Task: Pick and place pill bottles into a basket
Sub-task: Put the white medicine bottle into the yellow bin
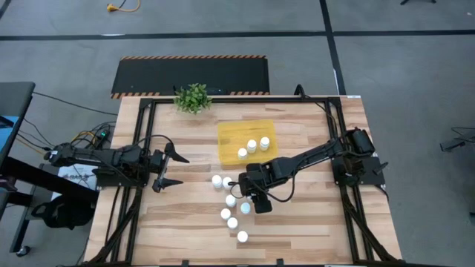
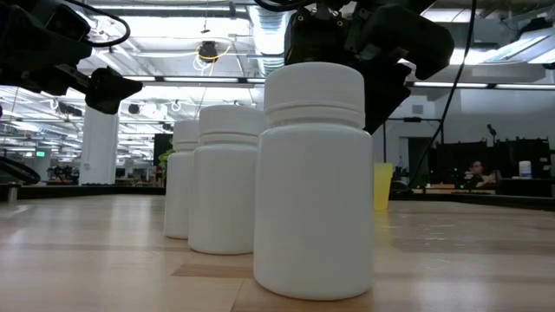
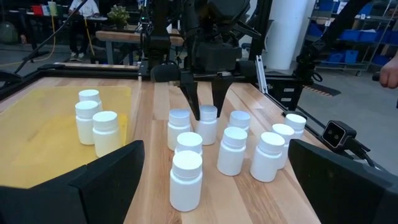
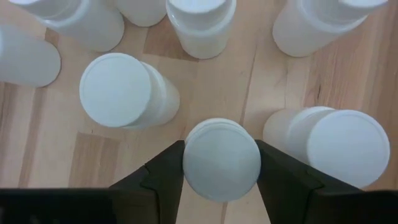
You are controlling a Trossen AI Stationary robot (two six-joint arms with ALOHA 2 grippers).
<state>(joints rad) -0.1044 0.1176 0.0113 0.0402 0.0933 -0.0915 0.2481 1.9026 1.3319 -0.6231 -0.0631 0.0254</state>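
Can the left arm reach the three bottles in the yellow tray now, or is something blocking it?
Probably yes. The left gripper is open beside the tray, and bare table lies between them. The right gripper works at the loose bottles, away from that path.

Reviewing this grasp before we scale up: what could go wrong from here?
1. The right gripper straddles one bottle in a tight cluster; a neighbouring bottle stands close to one finger and could get knocked over on the lift.
2. Three bottles already stand in the yellow tray; a careless drop could topple them.

Two dark, apparently black jointed arms [image 1: 312,157] trailing cables.
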